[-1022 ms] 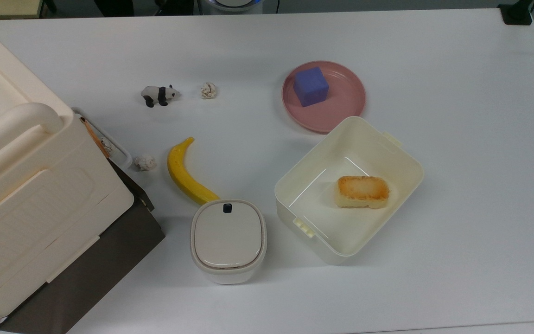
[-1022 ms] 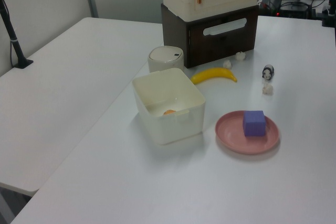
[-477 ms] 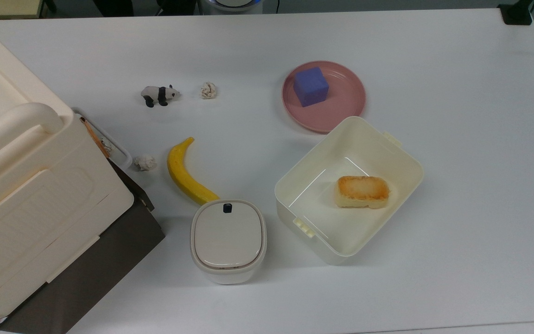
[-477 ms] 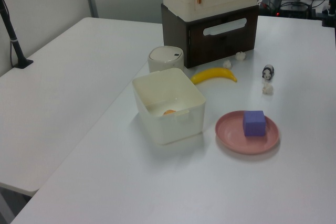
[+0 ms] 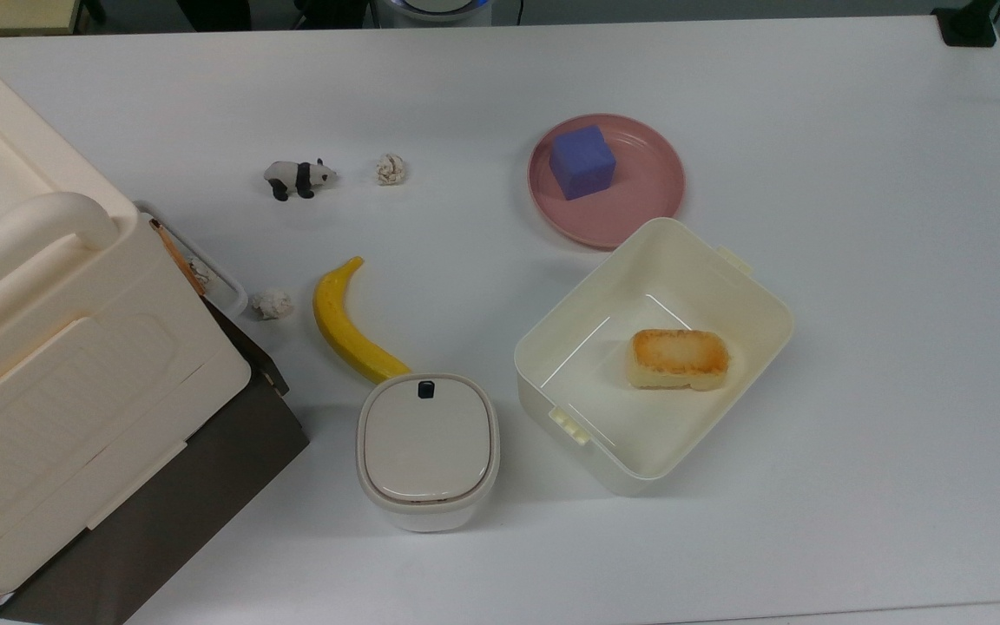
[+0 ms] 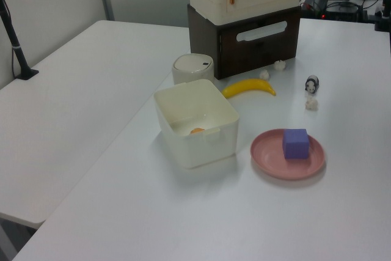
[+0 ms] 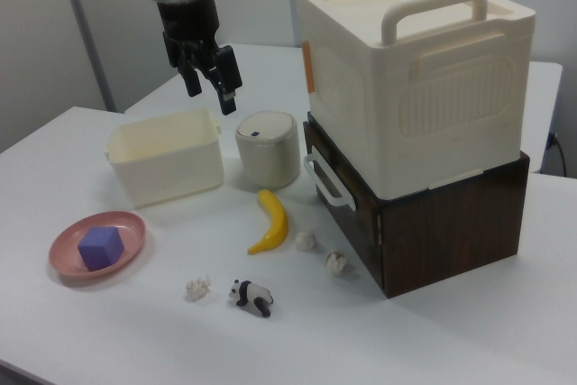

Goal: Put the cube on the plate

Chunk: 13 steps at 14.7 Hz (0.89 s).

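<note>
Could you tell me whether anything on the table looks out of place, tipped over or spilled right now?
Nothing stands out. The cube sits flat on the plate, the bread lies inside the open tub, and the banana and panda figure rest on the table undisturbed. The tool hangs open, well above it all.

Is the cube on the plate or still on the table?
On the plate: the cube rests inside the plate rim, toward the top view's left; the gripper is open, raised away.

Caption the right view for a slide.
Purple cube sits on pink plate; open gripper raised above the cream tub.
</note>
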Motion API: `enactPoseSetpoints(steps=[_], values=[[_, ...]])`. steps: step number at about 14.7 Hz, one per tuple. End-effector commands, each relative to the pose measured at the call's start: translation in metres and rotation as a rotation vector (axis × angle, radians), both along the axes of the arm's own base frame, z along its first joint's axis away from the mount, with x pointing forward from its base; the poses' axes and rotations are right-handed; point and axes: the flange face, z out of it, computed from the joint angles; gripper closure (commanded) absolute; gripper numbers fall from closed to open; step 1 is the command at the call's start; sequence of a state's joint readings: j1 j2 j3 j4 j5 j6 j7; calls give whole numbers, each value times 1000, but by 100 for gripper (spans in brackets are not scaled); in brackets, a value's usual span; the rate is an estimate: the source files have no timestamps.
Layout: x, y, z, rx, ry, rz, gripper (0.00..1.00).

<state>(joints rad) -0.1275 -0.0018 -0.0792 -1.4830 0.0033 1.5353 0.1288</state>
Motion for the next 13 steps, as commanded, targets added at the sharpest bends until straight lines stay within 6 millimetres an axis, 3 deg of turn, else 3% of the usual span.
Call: enactPoseSetpoints(steps=[1, 7, 8, 13], values=[[-8, 1, 7, 21, 7, 92, 0], [-16, 8, 9, 32, 39, 112, 0], [-22, 12, 16, 30, 29, 118, 0], [-19, 33, 19, 28, 29, 160, 0]])
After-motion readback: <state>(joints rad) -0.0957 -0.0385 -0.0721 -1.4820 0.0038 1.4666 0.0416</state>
